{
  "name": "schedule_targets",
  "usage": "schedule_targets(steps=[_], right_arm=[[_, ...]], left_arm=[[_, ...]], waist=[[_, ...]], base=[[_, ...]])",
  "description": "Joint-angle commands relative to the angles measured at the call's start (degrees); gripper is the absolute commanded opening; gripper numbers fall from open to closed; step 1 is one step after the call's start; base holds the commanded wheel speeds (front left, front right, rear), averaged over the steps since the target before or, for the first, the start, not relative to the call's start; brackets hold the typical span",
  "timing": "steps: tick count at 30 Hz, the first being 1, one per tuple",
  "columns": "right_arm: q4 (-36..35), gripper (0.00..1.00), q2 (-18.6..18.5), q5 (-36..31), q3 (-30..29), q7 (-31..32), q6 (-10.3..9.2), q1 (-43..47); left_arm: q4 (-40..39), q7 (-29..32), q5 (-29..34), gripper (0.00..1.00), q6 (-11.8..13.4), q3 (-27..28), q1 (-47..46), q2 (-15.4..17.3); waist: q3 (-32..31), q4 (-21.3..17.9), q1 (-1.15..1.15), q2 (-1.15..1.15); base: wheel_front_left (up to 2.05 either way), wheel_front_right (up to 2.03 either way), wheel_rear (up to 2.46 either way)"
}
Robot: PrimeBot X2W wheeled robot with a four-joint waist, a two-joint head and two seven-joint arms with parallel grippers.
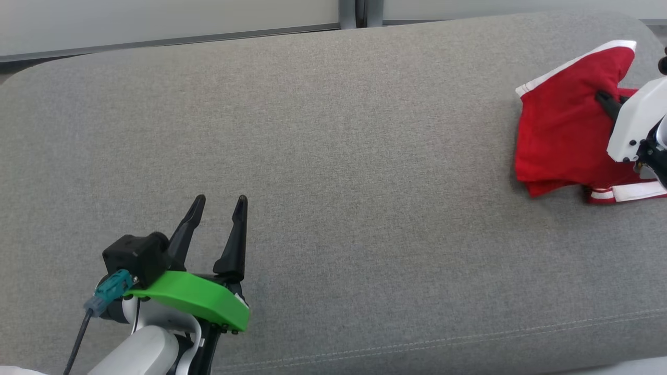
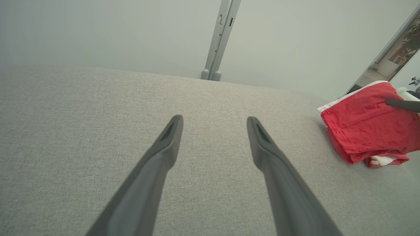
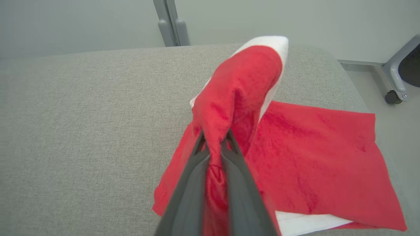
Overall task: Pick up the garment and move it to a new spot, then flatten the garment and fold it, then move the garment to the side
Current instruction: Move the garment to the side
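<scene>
Right wrist view, right pincer (image 3: 215, 137) clamping garment (image 3: 311, 147), fold pointing away

Grey upholstered surface (image 1: 333, 156), pale wall panels (image 2: 98, 32) behind, grey upright post (image 2: 221, 39), castor foot (image 3: 392, 96)

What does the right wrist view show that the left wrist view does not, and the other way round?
Right wrist view, not left: both fingers of the right claw shut on a raised fold of the red garment, and a grey caster wheel on the floor.
Left wrist view, not right: the left claw, open over the grey cushion, and a doorway with a plant.
Both: the garment with its white trim, the cushion, the grey post at the wall.
</scene>
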Motion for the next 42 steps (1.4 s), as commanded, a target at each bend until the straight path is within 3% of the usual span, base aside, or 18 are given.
schedule_targets(steps=[1,18,32,42], right_arm=[[0.31,0.00,0.30,-0.82,-0.25,-0.67,0.00,-1.28],[-1.06,0.00,-6.69,-2.15,1.41,-2.03,0.00,-3.23],[1.57,0.00,-10.86,-5.97,4.37,-8.95,-0.04,-4.94],[5.83,0.00,-11.39,-10.17,6.96,-14.66,-0.05,-7.05]], left_arm=[[-0.63,0.41,0.61,1.00,0.42,-0.02,-1.02,0.74],[-4.95,3.48,2.59,1.00,2.01,-0.41,-3.94,3.29],[-9.93,7.00,5.61,1.00,3.94,-1.40,-7.50,5.63],[-13.15,9.51,6.93,1.00,5.57,-1.91,-8.56,7.93]], waist=[[0.43,0.36,0.00,0.00],[6.40,0.86,0.00,0.00],[11.99,-0.12,0.00,0.00],[14.76,-1.45,0.00,0.00]], base=[[0.00,0.00,0.00],[0.00,0.00,0.00],[0.00,0.00,0.00],[0.00,0.00,0.00]])
